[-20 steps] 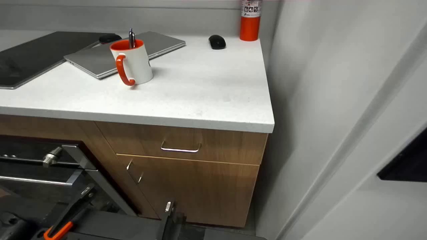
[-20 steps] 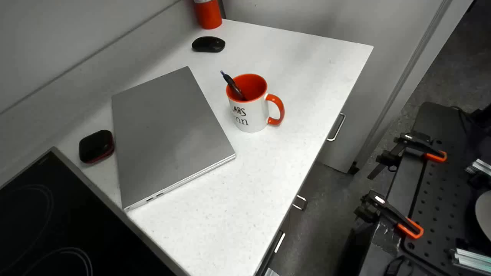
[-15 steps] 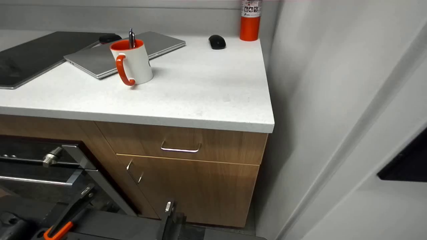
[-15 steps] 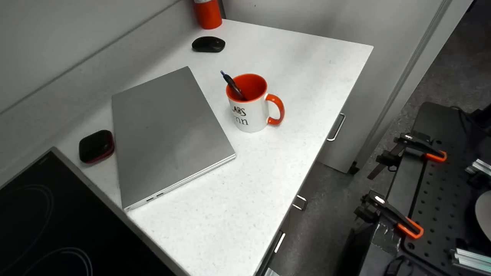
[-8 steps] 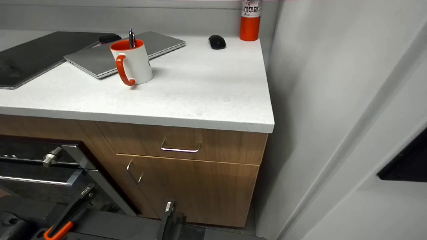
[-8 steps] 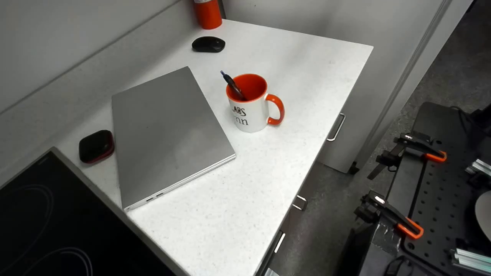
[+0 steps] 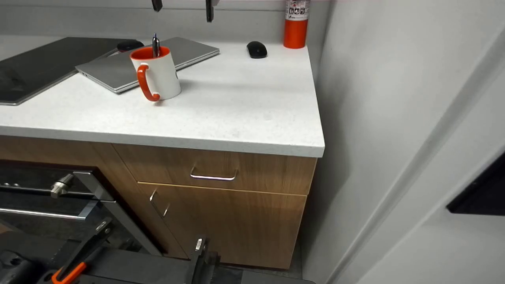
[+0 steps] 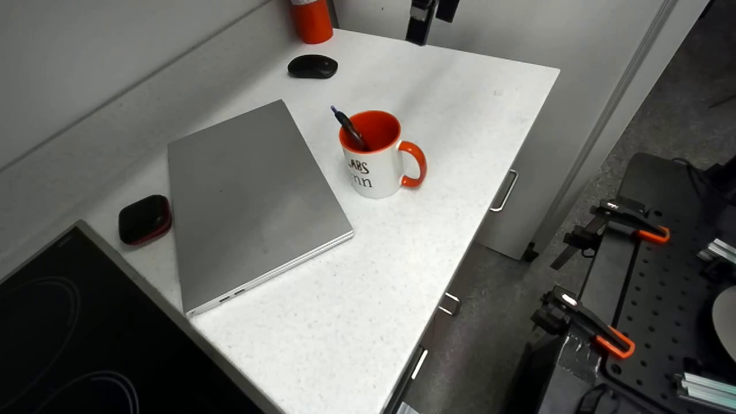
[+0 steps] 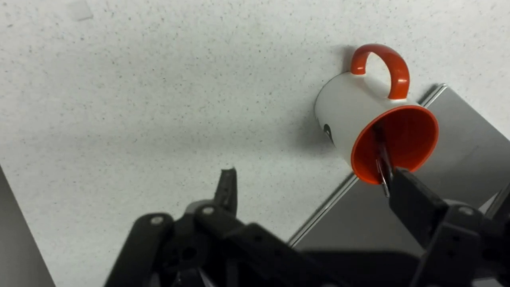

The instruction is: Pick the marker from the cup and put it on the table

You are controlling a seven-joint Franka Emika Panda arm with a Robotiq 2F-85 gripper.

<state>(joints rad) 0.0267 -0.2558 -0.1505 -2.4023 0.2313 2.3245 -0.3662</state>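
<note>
The wrist view and both exterior views show us the marker inside the cup, leaning, with its upper end above the rim. We find both of them below the hand, whose two fingers stand wide apart. In the wrist view one finger overlaps the marker's upper end, yet in both exterior views we see a gap there, so hand and marker are apart. The cup, white outside and red-orange inside, stands upright on the counter, over which the hand hangs. Just beside the cup, and partly behind that same finger in the wrist view, we see a silver laptop, closed and lying flat. Lower than the hand and off to one side sits a black mouse, with a red cylinder standing near it. On the laptop's side away from the hand we make out a black case with a dark red edge, and near it a cooktop set into the counter. Well below the hand, under the counter, we see brown wooden cabinets. Farther off from the hand, in an exterior view, a black bench carries clamps with orange grips.
</note>
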